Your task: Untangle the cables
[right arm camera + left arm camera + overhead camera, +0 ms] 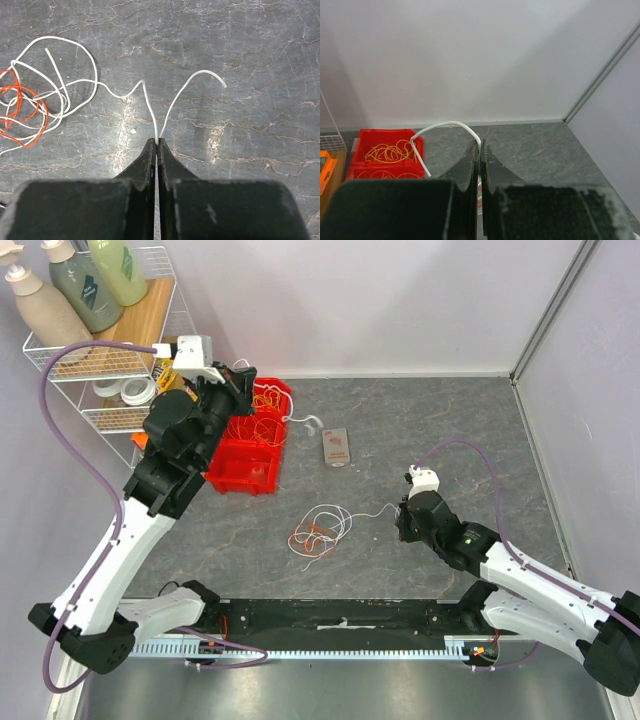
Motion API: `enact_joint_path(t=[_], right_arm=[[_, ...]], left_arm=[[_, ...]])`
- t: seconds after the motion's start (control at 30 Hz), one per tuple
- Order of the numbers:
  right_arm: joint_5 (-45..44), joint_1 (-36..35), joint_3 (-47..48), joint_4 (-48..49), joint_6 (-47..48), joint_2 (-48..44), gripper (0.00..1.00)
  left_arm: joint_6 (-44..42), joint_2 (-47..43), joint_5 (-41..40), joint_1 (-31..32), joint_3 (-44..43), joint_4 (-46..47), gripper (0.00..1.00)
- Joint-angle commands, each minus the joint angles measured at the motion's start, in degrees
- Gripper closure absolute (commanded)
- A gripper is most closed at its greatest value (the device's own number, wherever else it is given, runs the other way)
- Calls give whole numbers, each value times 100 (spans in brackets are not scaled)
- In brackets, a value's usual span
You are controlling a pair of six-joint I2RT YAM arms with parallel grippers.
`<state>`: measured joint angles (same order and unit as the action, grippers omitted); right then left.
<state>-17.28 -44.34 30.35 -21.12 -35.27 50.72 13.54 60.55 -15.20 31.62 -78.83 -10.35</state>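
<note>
Cable tangle [318, 530]: white and orange-red loops lying on the table [450, 420], near its middle, ahead of the arm bases.
White lead [120, 92]: runs from the tangle to the right hand. It folds at the fingertips, and a short free end curves up and to the right.
Right hand [157, 142]: fingers pressed together, pinching the white lead at their tips; low over the table, right of the tangle.
Second white cable [447, 124]: arcs from the left hand's fingertips down toward the red bin.
Left hand [480, 149]: fingers pressed together on the second white cable; raised above the table's far-left area.
Red bin [245, 465]: on the table at far left; contains loose orange cables [390, 152].
Flat packet [337, 447]: on the table right of the bin, apart from the tangle.
Wire rack [110, 420]: left of the bin; bottles [85, 285] on top.
</note>
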Motion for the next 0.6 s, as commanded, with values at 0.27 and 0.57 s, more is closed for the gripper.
enact_joint_path(t=[0.27,0.57], right_arm=[[-56,22,59,38,29,8,98],[5,22,76,38,-6,-1,98]], left_arm=[[-659,607,-1221,-261,138,419,98],[-300,879,-2249,-542,500,-326,98]])
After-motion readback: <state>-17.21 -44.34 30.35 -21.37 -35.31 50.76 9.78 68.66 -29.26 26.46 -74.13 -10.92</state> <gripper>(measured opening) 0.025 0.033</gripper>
